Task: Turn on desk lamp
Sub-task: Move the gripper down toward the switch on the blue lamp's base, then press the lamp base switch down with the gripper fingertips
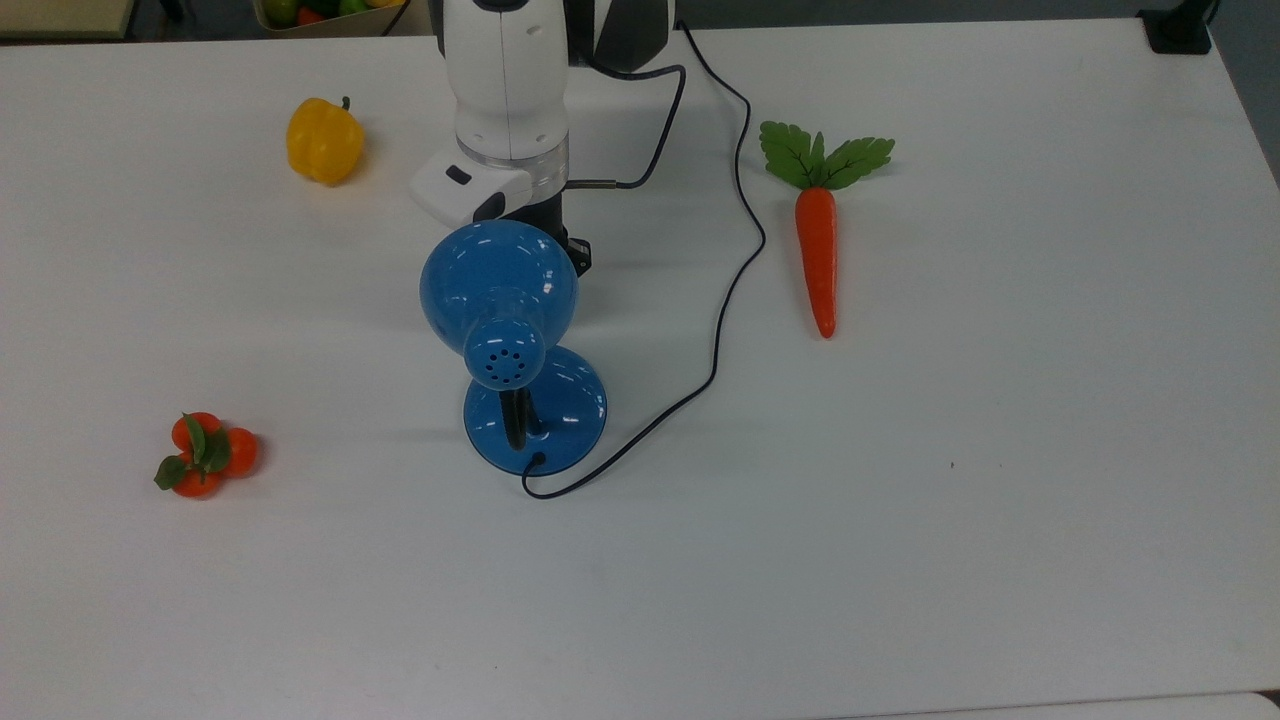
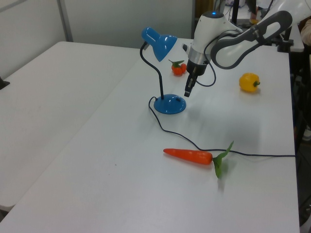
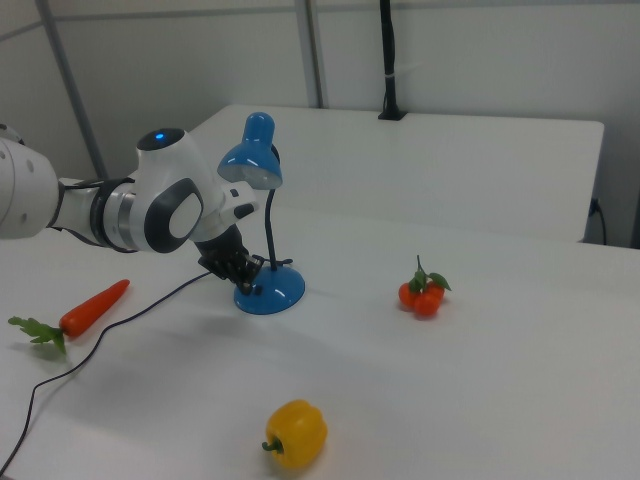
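A: In the top view, where is the lamp point(image 1: 500, 300)?
B: Near the middle of the bench point(image 1: 1000, 500). Its shade hides the hand; the wrist stands just behind it. The pepper point(image 1: 323, 140) is far left, the carrot point(image 1: 818, 255) to the right.

A: And the left view?
B: The hand point(image 2: 187, 92) points down just above the base point(image 2: 170, 104), at its right edge. The fingers look pressed together, holding nothing.

A: The right view?
B: The hand point(image 3: 245, 268) is at the base's left side, maybe touching; I cannot tell. The shade looks not lit, so I judge the approach is almost done and the switch press is left.
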